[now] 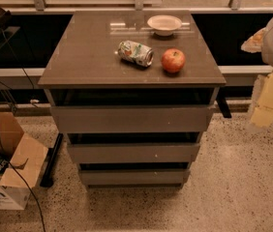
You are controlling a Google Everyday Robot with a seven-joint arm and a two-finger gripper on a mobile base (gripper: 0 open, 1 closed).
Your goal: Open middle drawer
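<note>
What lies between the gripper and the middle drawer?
Camera view: only floor shows between the gripper, high at the right edge, and the middle drawer.

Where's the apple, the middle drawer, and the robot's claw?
apple (173, 60), camera view, its red front.
middle drawer (133, 153), camera view, centre of front panel.
claw (268, 103), camera view, far right beside cabinet, tan part.

On the bench lie a dented can on its side, a red apple just right of it, and a pale bowl near the back edge. The middle drawer sits midway down the bench's front. The tool hangs off the bench's right side, clear of it.
</note>
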